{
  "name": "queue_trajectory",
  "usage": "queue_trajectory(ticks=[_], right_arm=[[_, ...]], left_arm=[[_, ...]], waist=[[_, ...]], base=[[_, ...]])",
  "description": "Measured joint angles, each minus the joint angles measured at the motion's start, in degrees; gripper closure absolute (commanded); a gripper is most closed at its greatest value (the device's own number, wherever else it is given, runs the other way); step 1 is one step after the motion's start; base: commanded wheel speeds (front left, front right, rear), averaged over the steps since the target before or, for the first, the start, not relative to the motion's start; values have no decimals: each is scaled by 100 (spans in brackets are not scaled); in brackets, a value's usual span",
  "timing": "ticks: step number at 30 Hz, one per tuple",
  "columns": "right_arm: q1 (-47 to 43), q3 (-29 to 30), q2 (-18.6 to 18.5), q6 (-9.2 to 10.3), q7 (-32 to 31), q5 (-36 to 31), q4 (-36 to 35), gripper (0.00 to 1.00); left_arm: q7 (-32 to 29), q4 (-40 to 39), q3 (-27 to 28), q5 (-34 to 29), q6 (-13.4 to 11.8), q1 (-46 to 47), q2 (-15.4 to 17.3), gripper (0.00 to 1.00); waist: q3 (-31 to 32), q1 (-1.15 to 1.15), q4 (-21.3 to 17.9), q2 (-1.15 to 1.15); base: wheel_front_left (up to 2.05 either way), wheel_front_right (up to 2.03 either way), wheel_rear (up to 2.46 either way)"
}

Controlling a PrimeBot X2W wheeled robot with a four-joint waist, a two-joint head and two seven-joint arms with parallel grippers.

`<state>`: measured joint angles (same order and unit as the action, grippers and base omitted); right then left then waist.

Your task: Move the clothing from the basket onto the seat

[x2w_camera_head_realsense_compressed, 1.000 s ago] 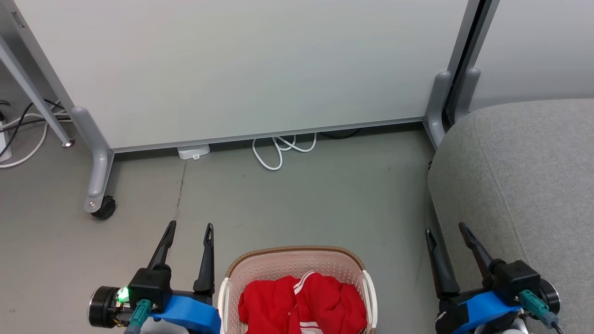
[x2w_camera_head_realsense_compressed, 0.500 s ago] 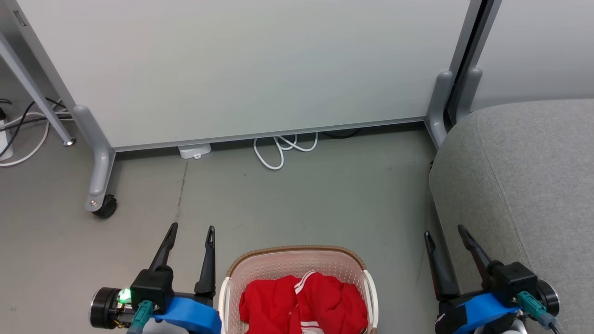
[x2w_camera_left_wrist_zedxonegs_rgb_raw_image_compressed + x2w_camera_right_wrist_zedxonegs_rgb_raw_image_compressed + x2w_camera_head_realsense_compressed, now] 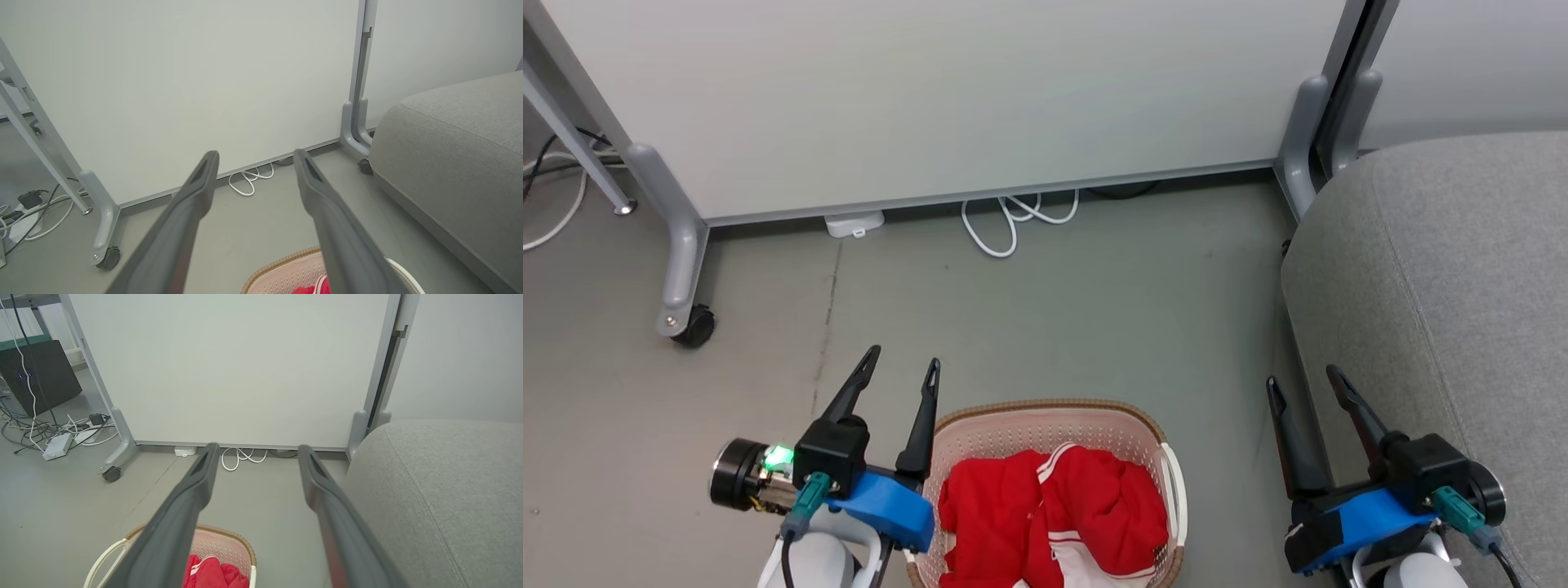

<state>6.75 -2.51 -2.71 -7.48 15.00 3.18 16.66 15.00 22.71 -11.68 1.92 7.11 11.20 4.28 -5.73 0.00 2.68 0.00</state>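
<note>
Red clothing [image 3: 1054,518] with white stripes lies bunched in the cream basket [image 3: 1045,412], which stands on the floor at the bottom centre of the head view. My left gripper [image 3: 903,359] hangs open just left of the basket's rim, nothing between its fingers. My right gripper [image 3: 1301,380] is open too, between the basket and the grey seat [image 3: 1445,269]. The seat fills the right side. The left wrist view catches the basket's rim [image 3: 282,263] and the seat [image 3: 453,139]. In the right wrist view the clothing [image 3: 212,573] shows in the basket [image 3: 229,539], beside the seat [image 3: 441,486].
A white partition panel [image 3: 947,98] on grey wheeled feet [image 3: 682,269] stands behind the basket. A white cable loop [image 3: 1013,220] and a small white box [image 3: 854,222] lie at its base. More cables and adapters [image 3: 61,433] are on the floor at the far left.
The head camera has tilted down a little, so the scene shifted up. My left gripper has moved up and right, closer to the basket's rim. Both grippers stay open.
</note>
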Motion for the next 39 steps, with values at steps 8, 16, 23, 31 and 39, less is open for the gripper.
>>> queue_trajectory(ticks=[8,16,23,31,39], right_arm=[[413,-23,-1,0,3,-11,-118,0],[778,24,-4,0,3,-12,-260,0],[1151,1,-5,0,3,-48,-411,0],[1484,-25,-5,0,3,-214,-557,0],[1713,-51,-4,0,4,-308,-716,0]], left_arm=[[7,757,-770,73,31,945,413,0],[7,1578,-1878,304,32,1759,810,0],[5,2471,-3021,488,33,2439,1044,0],[7,3284,-4261,666,33,3148,1138,0],[5,4173,-5702,672,33,3758,996,0]], waist=[[-656,0,-162,0],[-1372,1,-359,0],[-2111,2,-525,0],[-2918,1,-637,0],[-3628,1,-706,0]], base=[[0,0,0],[0,0,0],[0,0,0],[0,0,0],[0,0,0]])
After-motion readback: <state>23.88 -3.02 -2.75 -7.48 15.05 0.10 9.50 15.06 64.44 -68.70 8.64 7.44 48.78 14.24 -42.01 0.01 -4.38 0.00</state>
